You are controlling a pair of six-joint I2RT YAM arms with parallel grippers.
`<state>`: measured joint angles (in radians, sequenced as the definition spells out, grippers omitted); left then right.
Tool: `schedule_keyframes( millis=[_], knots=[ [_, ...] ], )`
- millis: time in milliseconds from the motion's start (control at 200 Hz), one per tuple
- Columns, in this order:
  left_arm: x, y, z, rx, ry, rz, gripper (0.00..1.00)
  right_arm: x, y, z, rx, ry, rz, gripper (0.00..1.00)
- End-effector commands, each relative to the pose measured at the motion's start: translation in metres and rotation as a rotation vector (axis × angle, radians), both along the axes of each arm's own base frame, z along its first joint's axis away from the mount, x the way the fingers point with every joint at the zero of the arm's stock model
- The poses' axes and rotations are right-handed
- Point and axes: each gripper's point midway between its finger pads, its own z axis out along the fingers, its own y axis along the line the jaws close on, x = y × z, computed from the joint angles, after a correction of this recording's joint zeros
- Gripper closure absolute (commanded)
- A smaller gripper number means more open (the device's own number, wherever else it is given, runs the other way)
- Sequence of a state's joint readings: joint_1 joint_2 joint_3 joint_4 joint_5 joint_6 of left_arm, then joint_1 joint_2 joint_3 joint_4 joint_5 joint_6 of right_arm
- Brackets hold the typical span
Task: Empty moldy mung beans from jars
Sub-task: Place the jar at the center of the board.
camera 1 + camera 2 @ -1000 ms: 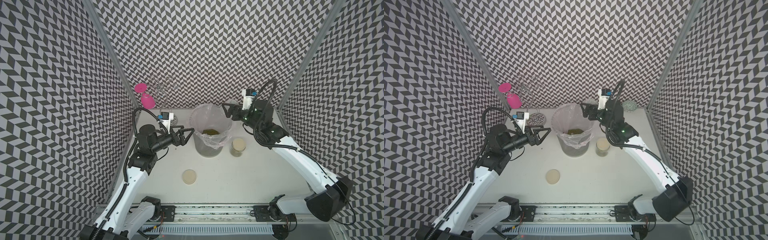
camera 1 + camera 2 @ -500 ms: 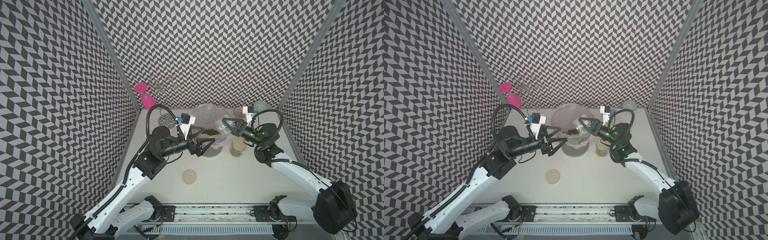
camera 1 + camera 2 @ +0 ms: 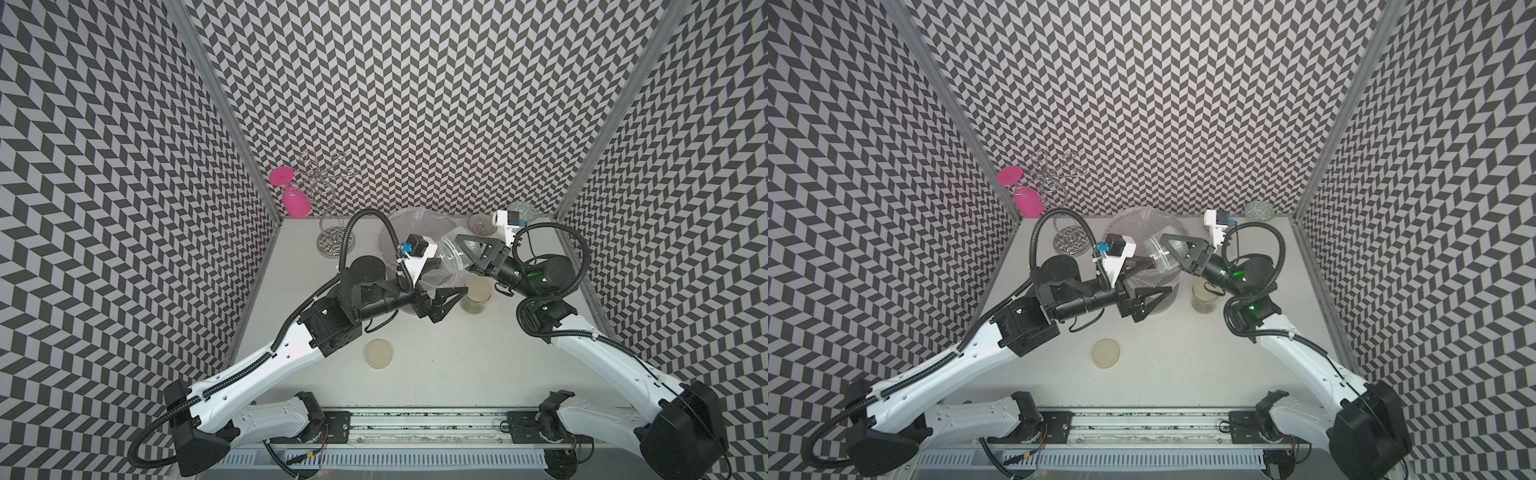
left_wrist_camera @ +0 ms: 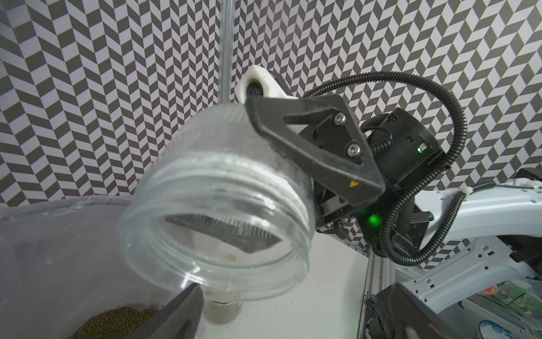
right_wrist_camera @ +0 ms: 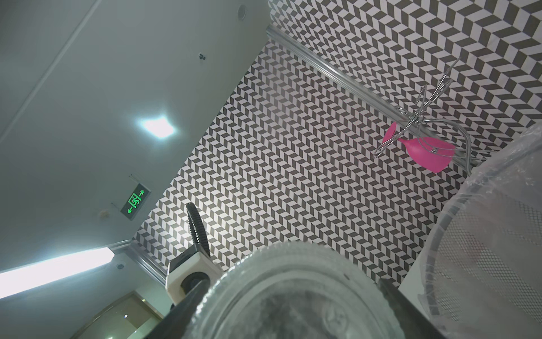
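This is looking like a robot test booth inside a lab or office building. Black-and-white zigzag walls [image 3: 415,104] are boxing in a pale surface [image 3: 436,365] at nine, twelve and three o'clock, with metal posts [image 3: 224,108] standing in the corners. Two robot arms [image 3: 270,365] are rising from a rail [image 3: 415,428] at six o'clock. In the right wrist view, a green exit sign [image 5: 135,201] is hanging from a plain ceiling [image 5: 73,88] where panel lights [image 5: 157,126] are glowing.

Clear glossy glass jar [image 4: 223,164], ribbed threaded neck. Thin crinkly plastic film [image 4: 58,234] over metal mesh bin [image 5: 484,234]. Shiny chrome wire rack [image 3: 330,243]. Smooth pink plastic goblet [image 3: 296,203]. Matt white tabletop [image 3: 436,365].
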<state>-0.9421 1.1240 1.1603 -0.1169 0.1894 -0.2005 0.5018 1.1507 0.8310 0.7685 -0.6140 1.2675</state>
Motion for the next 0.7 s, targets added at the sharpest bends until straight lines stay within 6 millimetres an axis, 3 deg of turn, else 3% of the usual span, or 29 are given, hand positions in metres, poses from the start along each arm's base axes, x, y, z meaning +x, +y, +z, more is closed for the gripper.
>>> schedule_keyframes(
  millis=[0,300,531,696],
  knots=[
    [0.011,0.004,0.01,0.025,-0.059,0.081,0.02,-0.015,-0.001,0.018,0.057,-0.042,0.026,0.3],
    [0.021,0.008,0.021,0.023,-0.134,0.15,0.05,-0.022,0.007,0.016,0.072,-0.024,0.073,0.29],
    [0.026,0.002,0.024,0.012,-0.156,0.16,0.27,-0.027,0.014,0.015,0.074,-0.013,0.095,0.3],
    [0.031,-0.003,0.023,0.011,-0.157,0.167,0.36,-0.032,0.019,0.016,0.08,-0.006,0.107,0.29]
  ],
)
